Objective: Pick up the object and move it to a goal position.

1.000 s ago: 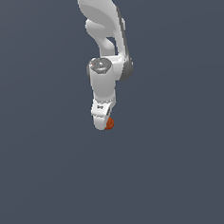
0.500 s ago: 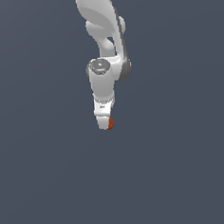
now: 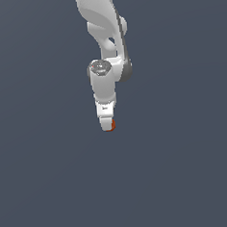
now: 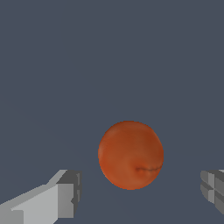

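the ball (image 4: 131,155) looks smooth and faintly glossy, its orange-red skin mottled with paler patches and one thin dark crease low on its face. the gripper (image 4: 140,192) has matt grey fingers (image 4: 65,194) with flat, hard-edged faces like moulded plastic. the arm (image 3: 105,82) has a smooth white plastic-looking shell with a soft sheen and a duller grey metallic cap at the joint. the floor (image 3: 187,167) is plain matt slate-grey, without texture.
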Available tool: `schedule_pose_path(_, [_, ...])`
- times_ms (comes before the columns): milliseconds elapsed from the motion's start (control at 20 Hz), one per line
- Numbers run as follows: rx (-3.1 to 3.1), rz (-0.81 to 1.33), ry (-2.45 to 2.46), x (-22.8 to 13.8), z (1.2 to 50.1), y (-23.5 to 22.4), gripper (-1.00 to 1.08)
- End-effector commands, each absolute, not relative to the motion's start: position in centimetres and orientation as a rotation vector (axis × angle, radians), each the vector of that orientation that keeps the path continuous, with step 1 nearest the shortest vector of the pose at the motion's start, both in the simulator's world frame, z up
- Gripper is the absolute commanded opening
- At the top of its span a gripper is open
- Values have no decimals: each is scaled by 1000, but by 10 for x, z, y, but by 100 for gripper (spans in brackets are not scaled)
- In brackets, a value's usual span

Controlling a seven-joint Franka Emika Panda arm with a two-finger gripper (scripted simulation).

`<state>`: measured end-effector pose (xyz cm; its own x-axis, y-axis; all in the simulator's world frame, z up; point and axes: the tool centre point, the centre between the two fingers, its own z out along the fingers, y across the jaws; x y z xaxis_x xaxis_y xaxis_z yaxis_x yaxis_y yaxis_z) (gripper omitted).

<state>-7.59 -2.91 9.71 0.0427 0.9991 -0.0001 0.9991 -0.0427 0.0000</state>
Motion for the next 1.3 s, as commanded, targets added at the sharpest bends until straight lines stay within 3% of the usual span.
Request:
schedule_pose_path(0, [2268,0,2174,-76,97,-29,100])
schedule_pose_path(900, [2263,0,2179,-77,47,-29,100])
schedule_pose_path(950, [2263,0,2179,-77,47,-29,-100])
schedule_pose_path(1250, [2263,0,2179,-77,47,-29,-100])
